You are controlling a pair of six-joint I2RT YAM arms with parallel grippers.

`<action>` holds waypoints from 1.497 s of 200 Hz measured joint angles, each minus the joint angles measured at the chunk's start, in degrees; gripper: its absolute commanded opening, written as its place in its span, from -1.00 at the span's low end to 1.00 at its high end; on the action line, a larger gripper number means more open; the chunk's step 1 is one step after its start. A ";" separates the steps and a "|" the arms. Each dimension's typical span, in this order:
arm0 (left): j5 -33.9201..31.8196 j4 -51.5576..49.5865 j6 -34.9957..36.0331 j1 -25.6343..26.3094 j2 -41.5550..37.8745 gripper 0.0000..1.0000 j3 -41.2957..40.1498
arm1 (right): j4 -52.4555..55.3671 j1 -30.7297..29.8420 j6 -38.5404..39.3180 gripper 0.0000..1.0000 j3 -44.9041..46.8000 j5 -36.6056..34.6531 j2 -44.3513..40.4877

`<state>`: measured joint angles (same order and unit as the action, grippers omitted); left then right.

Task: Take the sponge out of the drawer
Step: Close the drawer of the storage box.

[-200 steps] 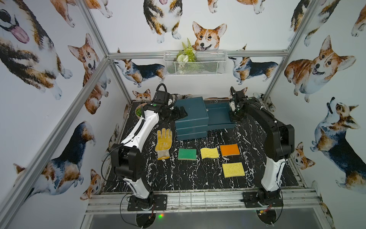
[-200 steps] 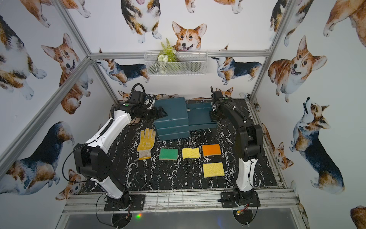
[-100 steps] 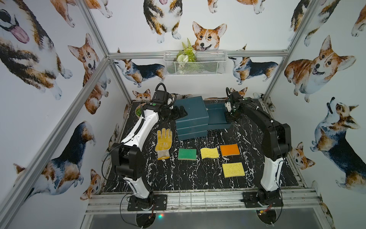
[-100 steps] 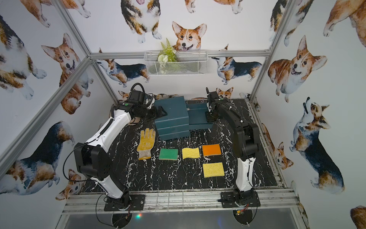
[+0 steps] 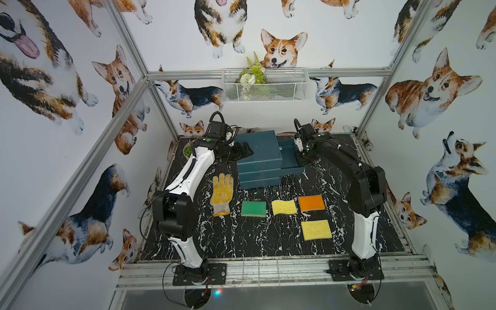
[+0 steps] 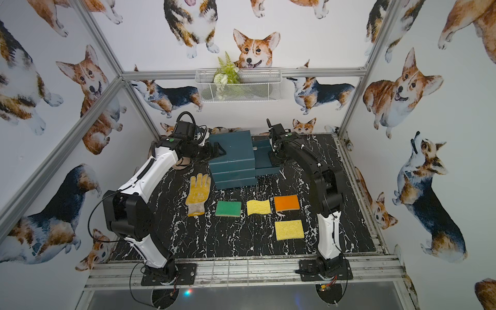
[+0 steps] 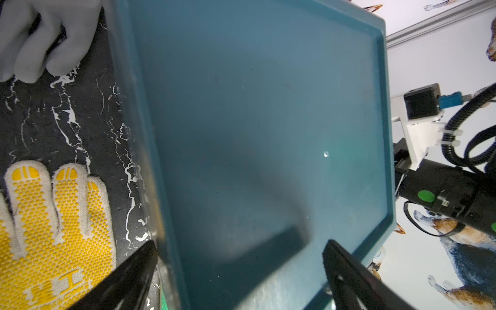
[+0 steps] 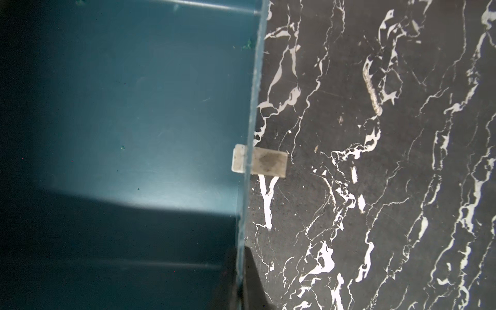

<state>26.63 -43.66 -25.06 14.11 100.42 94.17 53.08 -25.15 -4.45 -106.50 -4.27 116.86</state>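
Black marbled tabletop (image 5: 241, 241) floors a booth papered with corgis. Nearest the front lies a flat yellow sponge (image 5: 316, 230). Behind it, in a row, sit an orange sponge (image 5: 311, 202), a wavy yellow sponge (image 5: 284, 207), a green sponge (image 5: 253, 208) and a dotted yellow glove (image 5: 221, 194), all well apart from the arms. Which of the four came from the drawer (image 5: 290, 167) I cannot tell. Still, the task's thing seems to be out here among them: the stretch of drawer floor seen from the right wrist is bare (a few green crumbs aside).

Farther back stands the teal drawer unit (image 5: 256, 147), its middle drawer pulled out toward the robot's right. The right hand (image 8: 239, 268) is pinched tight on that drawer's front wall, one finger inside and one outside. A second ago the drawer stuck out farther; it has slid part way back in, and the right hand has gone with it. I read this as the closing move, with the removal itself done. The left hand (image 7: 240, 245) is spread wide over the unit's top at the opposite side, holding nothing, much where it was before; likely it steadies the unit against the push.

Behind everything, a white wire basket (image 5: 284, 88) with a plant hangs on the back wall.
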 measured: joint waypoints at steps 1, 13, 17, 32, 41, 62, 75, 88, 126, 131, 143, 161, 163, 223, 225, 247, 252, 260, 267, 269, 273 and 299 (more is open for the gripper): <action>0.00 0.00 0.00 0.00 0.00 0.96 0.00 | 0.02 -0.09 -0.02 -1.00 -0.07 -0.07 0.04; 0.07 0.00 0.00 -0.11 0.20 0.96 0.00 | 0.11 -0.83 -0.39 -1.00 -0.50 -0.26 0.35; 0.11 0.00 0.00 -0.15 0.24 0.96 0.00 | 0.11 -1.05 -0.57 -1.00 -0.57 -0.35 0.42; 0.42 0.00 0.02 -0.44 0.33 0.96 0.00 | -0.09 -2.14 -1.92 -0.99 -0.74 -0.20 0.48; 0.61 0.00 0.04 -0.57 0.39 0.96 0.02 | -0.22 -2.69 -3.04 -0.95 -0.72 -0.17 0.44; 0.81 0.00 0.28 -0.87 0.63 0.96 0.09 | -1.20 -3.89 -5.18 -0.72 0.09 -0.09 -0.13; 1.01 0.00 0.42 -1.07 0.83 0.96 0.17 | -2.27 -4.68 -6.62 -0.59 0.85 1.09 -0.68; 1.44 0.02 0.44 -1.25 0.92 0.96 0.31 | -2.69 -5.27 -7.34 -0.38 1.38 2.86 -0.96; 2.73 0.04 0.83 -1.84 0.83 0.96 0.37 | -1.81 -4.74 -9.14 0.13 2.86 1.20 -4.35; 2.91 0.04 0.87 -1.92 0.79 0.96 0.42 | -1.77 -4.61 -9.16 0.22 3.08 1.07 -4.83; 3.30 0.04 1.07 -2.21 0.42 0.96 0.50 | -1.90 -3.74 -9.53 0.33 4.81 0.39 -7.37; 3.56 0.09 1.33 -2.73 -0.35 0.96 0.66 | -2.97 -2.10 -10.69 0.44 8.15 0.04 -11.32; 3.58 0.09 1.36 -2.78 -0.42 0.96 0.66 | -2.97 -1.75 -10.80 0.44 8.66 -0.07 -11.93; 2.99 -0.20 2.40 -4.70 -2.80 0.97 0.92 | -5.38 4.31 -13.20 0.54 14.60 2.19 -13.44; 2.99 -0.20 2.40 -4.79 -2.91 0.97 0.87 | -5.44 4.31 -13.20 0.53 14.58 2.56 -13.16; 2.97 -0.02 2.38 -5.27 -3.48 0.97 0.37 | -6.40 4.52 -13.51 0.46 14.60 5.84 -9.75; 2.99 -0.02 2.38 -5.38 -3.48 0.97 0.15 | -6.69 4.52 -13.70 0.45 14.67 6.40 -9.18; 3.02 0.00 2.36 -5.35 -3.48 0.97 -0.28 | -7.28 4.50 -13.90 0.44 14.80 7.54 -8.52; 2.99 -0.02 2.36 -5.35 -3.48 0.97 -0.55 | -7.98 4.48 -14.21 0.42 14.93 8.63 -8.02; 2.99 -0.02 2.36 -5.35 -3.48 0.97 -0.61 | -8.22 4.42 -14.34 0.41 14.95 8.94 -7.87; 2.99 0.00 2.36 -5.33 -3.48 0.97 -0.70 | -8.63 4.37 -14.62 0.41 14.99 9.38 -7.63; 2.75 0.04 2.40 -5.18 -3.45 0.97 -1.51 | -11.23 3.37 -15.52 0.39 15.02 11.78 -6.19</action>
<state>29.39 -43.62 -22.65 8.93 96.97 92.66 41.85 -21.78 -19.97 -91.48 7.51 110.67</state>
